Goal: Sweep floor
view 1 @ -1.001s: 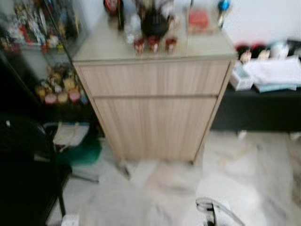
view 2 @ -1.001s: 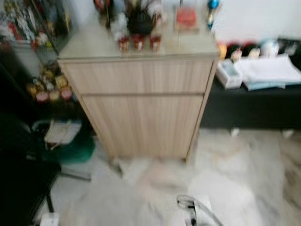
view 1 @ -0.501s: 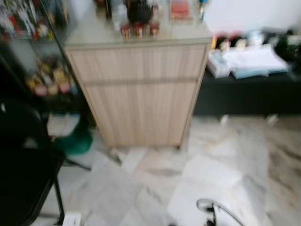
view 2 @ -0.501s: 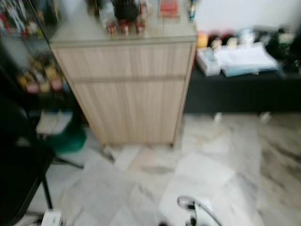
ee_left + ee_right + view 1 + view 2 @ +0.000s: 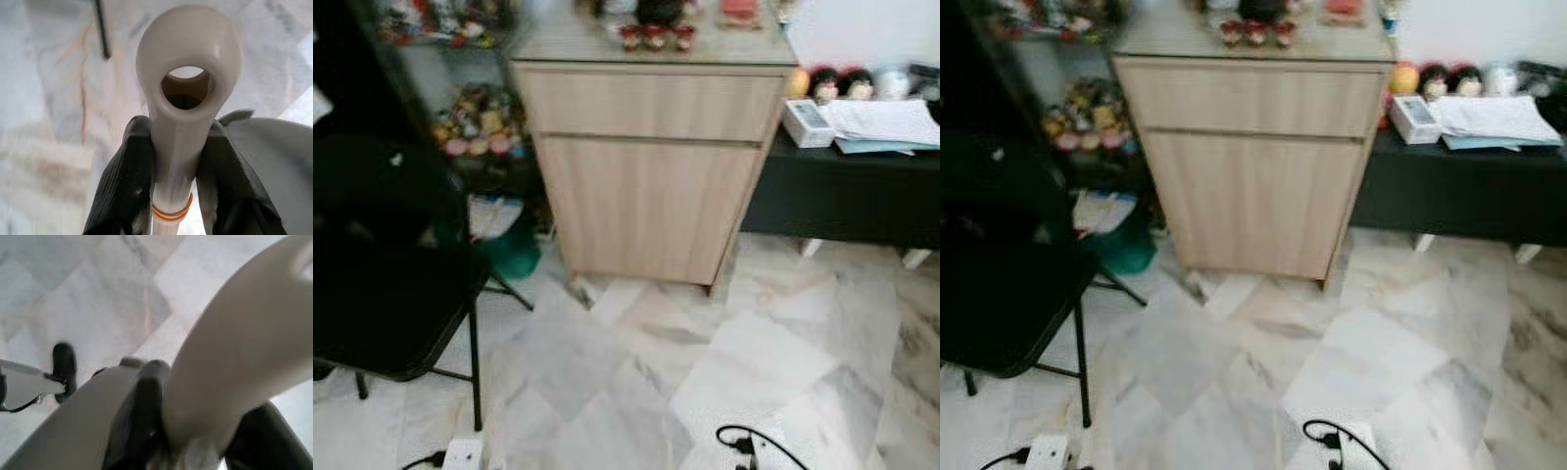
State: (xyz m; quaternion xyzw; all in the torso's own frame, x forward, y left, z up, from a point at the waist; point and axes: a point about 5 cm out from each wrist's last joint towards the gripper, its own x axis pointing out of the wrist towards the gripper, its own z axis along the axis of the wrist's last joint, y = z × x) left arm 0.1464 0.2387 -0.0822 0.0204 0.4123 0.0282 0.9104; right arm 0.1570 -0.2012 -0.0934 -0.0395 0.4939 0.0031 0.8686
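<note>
The left gripper (image 5: 173,181) clamps a cream handle with a hanging hole (image 5: 188,73), its lower length cut off below two orange bands. The right gripper (image 5: 195,431) closes on a blurred cream handle (image 5: 244,342); what either handle ends in cannot be made out. Ahead, marble floor (image 5: 724,352) runs to a wooden cabinet (image 5: 651,166). A black folding chair (image 5: 391,284) is partly cropped, beside a power strip (image 5: 462,453).

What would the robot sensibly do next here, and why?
Probably lower the broom and start a short stroke over the marble floor before the wooden cabinet. Both the left gripper and the right gripper are clamped on pale handles, and a black cable lies close by.
</note>
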